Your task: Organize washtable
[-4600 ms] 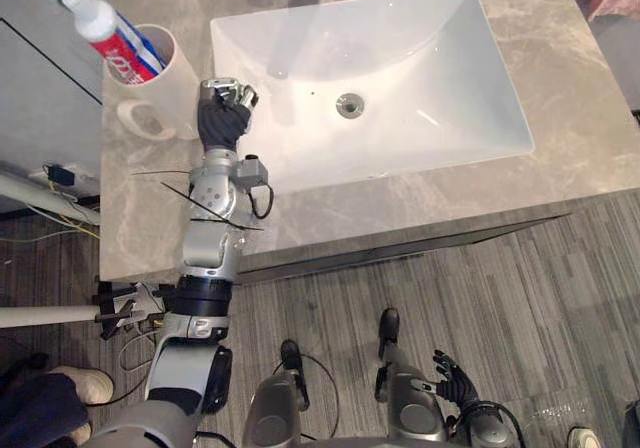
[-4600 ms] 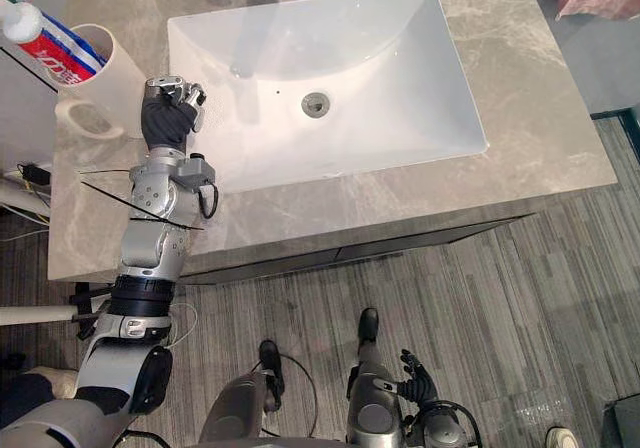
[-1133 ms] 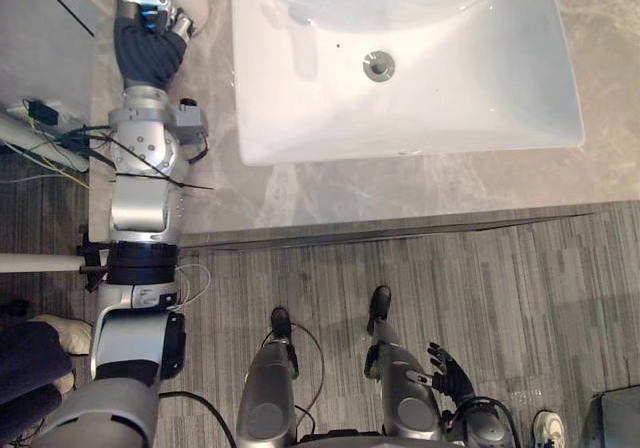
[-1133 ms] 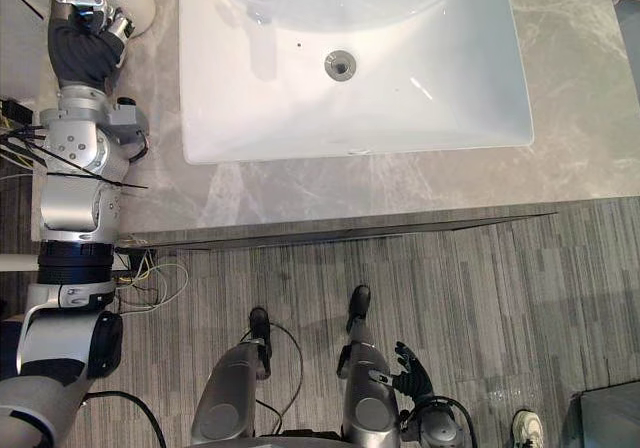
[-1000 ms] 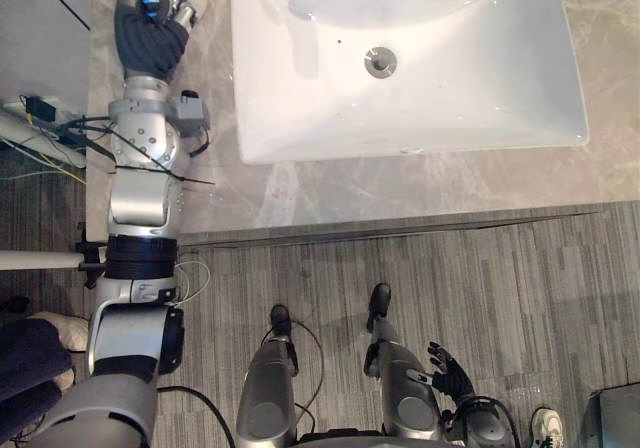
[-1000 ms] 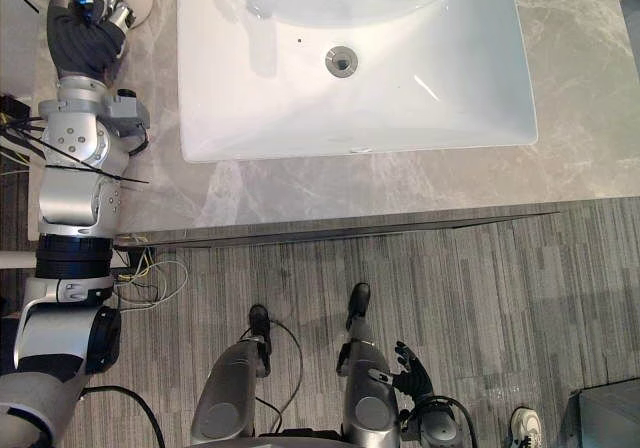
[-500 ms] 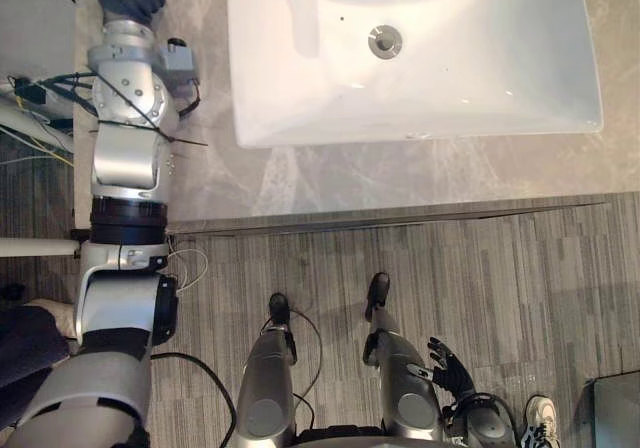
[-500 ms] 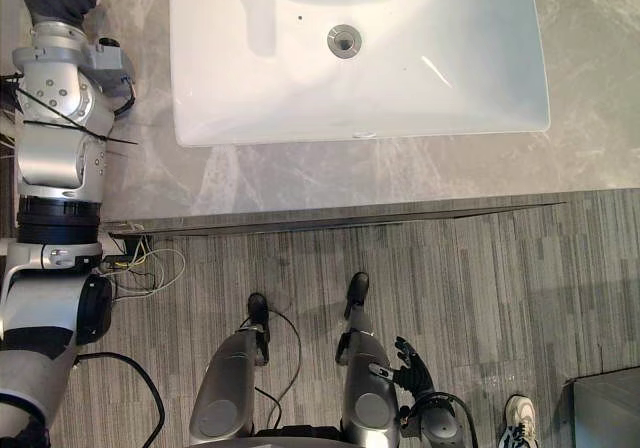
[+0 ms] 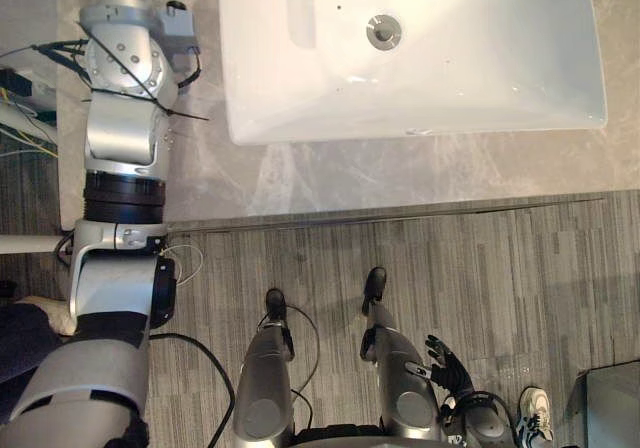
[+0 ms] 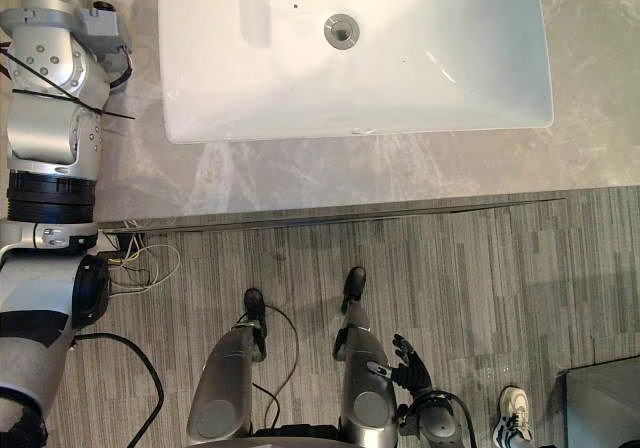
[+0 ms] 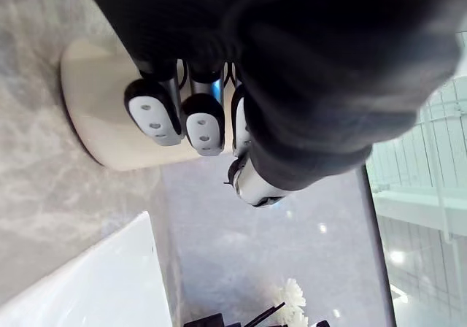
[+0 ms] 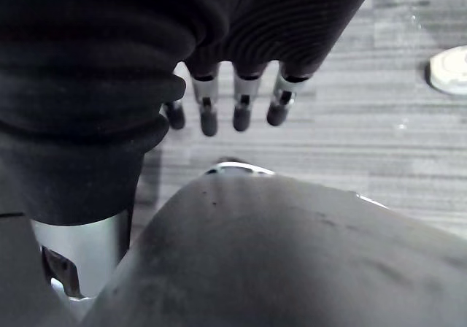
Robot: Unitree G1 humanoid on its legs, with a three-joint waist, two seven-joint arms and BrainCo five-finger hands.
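Observation:
A cream mug [image 11: 95, 133] stands on the grey marble countertop [image 9: 400, 173] beside the white sink [image 9: 500, 78]. In the left wrist view my left hand [image 11: 155, 115] has its fingers curled, their pale tips right in front of the mug's side; whether they touch it I cannot tell. A small blue glint shows between the fingers. My left arm [image 9: 120, 118] stretches along the counter's left edge, past the top of the eye views. By my leg hangs my right hand [image 9: 447, 355], fingers straight, over the wooden floor [image 12: 365, 144].
The sink's drain [image 9: 383, 30] lies near the top. Loose wires [image 9: 30, 98] lie by the counter's left side. A white shoe [image 9: 533, 413] and a grey box [image 9: 610, 408] are on the floor at lower right. Dark items and a white flower [image 11: 288, 298] stand behind the sink.
The camera has tilted down a little. My left arm has reached farther forward along the counter, so its hand and the mug have left the top of the eye views. The right hand has stayed put.

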